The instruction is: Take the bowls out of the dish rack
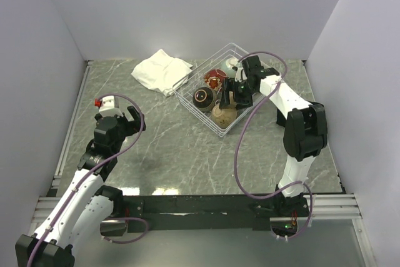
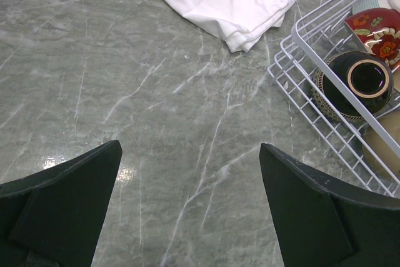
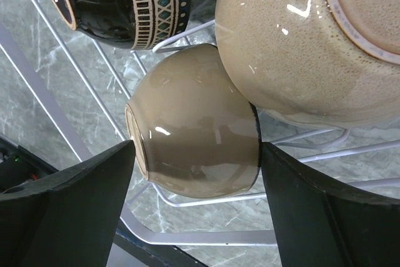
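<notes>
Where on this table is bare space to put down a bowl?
Bare marble lies between the left gripper and the dish rack, in front of the white cloth. The rack is crowded: bowls touch, with the right gripper on the small beige bowl.

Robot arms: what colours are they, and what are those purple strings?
The left arm and right arm are white with black joints. The purple strings are cables looping along each. The left hand and right hand each have two black wedge-shaped fingers.
</notes>
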Robot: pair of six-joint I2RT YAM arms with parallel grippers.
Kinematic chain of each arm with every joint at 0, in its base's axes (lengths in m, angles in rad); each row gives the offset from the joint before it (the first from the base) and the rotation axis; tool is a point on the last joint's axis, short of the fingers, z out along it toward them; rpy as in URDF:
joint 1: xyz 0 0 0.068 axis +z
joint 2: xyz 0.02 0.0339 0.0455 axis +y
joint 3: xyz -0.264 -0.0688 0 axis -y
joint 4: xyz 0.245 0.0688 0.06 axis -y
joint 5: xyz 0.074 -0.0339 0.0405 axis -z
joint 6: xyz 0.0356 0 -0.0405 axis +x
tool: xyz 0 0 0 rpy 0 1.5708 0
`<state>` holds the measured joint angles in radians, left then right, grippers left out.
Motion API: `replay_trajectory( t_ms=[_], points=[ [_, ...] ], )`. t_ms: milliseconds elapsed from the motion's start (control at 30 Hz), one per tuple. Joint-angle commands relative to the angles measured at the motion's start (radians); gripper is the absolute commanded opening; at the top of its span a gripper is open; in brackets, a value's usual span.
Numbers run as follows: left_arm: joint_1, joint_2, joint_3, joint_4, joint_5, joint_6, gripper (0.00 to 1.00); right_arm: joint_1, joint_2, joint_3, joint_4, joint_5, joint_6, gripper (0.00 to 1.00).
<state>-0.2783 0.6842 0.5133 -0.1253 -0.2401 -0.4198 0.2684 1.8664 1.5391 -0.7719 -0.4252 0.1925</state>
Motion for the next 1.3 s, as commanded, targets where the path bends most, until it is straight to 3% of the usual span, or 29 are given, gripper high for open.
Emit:
replay_trajectory(
  t_ms=[0, 233, 567, 1067, 1267],
  points=[
    [0.001, -0.012, 0.047, 0.009, 0.016, 0.010, 0.99, 0.012, -0.061, 0.023, 0.022, -0.069, 0.021, 0.86],
    [0.001, -0.014, 0.047, 0.007, 0.021, 0.007, 0.99, 0.018, -0.082, -0.019, 0.088, -0.069, 0.087, 0.81],
    [0.001, -0.017, 0.045, 0.006, 0.027, 0.004, 1.00, 0.035, -0.073, -0.065, 0.149, -0.023, 0.137, 0.82],
    [0.001, -0.015, 0.045, 0.004, 0.022, 0.004, 0.99, 0.069, -0.052, -0.020, 0.051, 0.106, 0.090, 0.82],
    [0.001, -0.011, 0.047, 0.003, 0.022, 0.004, 0.99, 0.086, -0.067, 0.019, 0.013, 0.127, 0.061, 0.68]
  ],
)
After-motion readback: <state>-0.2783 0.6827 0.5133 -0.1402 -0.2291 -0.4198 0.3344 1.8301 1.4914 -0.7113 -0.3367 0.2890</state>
